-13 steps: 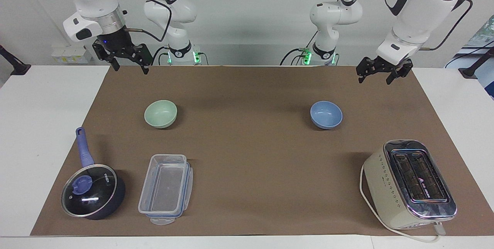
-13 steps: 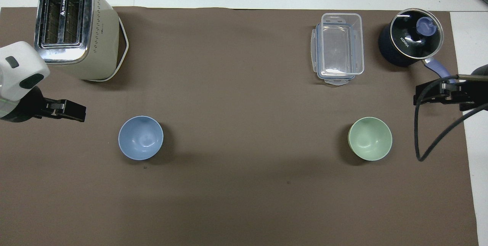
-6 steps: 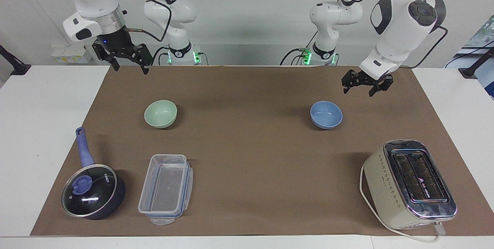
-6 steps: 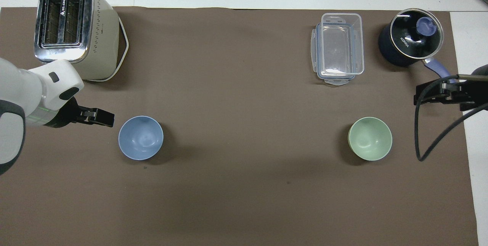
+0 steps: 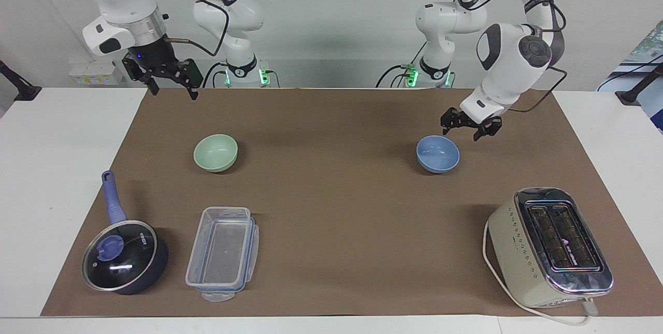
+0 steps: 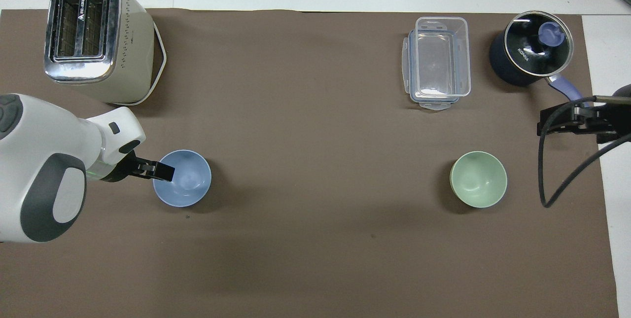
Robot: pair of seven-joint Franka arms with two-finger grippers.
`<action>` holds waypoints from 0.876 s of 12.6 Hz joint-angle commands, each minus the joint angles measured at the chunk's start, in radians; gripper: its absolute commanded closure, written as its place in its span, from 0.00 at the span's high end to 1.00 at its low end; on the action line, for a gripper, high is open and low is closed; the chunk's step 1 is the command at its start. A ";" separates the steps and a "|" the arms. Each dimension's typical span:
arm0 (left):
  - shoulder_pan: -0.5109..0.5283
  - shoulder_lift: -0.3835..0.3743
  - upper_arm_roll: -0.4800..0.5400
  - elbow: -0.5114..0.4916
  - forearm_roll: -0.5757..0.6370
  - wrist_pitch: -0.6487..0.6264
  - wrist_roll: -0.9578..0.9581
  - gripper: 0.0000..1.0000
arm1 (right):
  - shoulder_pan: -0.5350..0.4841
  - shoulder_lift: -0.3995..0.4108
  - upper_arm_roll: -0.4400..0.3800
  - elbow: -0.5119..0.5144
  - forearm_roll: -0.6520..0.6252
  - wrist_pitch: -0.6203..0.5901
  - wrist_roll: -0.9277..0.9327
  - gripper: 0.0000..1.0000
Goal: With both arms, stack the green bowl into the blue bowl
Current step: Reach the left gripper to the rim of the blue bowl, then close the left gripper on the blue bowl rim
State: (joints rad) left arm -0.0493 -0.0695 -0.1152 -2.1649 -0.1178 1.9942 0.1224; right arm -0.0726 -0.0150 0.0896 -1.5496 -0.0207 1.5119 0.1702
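Observation:
The pale green bowl [image 5: 215, 153] [image 6: 478, 179] stands upright and empty on the brown mat toward the right arm's end. The light blue bowl [image 5: 437, 154] [image 6: 190, 182] stands upright and empty toward the left arm's end. My left gripper [image 5: 467, 128] [image 6: 160, 172] is open and low over the blue bowl's rim on the left arm's side, with a small gap showing in the facing view. My right gripper [image 5: 172, 85] [image 6: 557, 120] is open and empty, held high over the mat's edge, and the right arm waits.
A cream toaster [image 5: 551, 246] [image 6: 93, 37] stands farther from the robots than the blue bowl. A clear lidded container [image 5: 222, 253] [image 6: 438, 61] and a dark blue saucepan with a glass lid [image 5: 124, 264] [image 6: 531, 54] stand farther out than the green bowl.
My left arm has swung down and inward from the mat's edge to the blue bowl's rim. The right gripper and both bowls have not moved.

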 commanded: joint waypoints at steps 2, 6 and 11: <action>-0.032 -0.023 0.016 -0.173 -0.020 0.219 0.023 1.00 | -0.015 0.007 0.002 0.014 0.019 -0.013 -0.029 1.00; -0.032 0.043 0.017 -0.185 -0.020 0.290 0.017 1.00 | -0.015 0.007 0.002 0.016 0.019 -0.013 -0.029 1.00; -0.044 0.089 0.017 -0.199 -0.020 0.339 -0.018 0.20 | -0.013 0.007 0.001 0.014 0.019 -0.012 -0.028 1.00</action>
State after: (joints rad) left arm -0.0748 0.0313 -0.1135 -2.3408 -0.1184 2.3082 0.1163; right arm -0.0729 -0.0150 0.0890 -1.5496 -0.0207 1.5119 0.1702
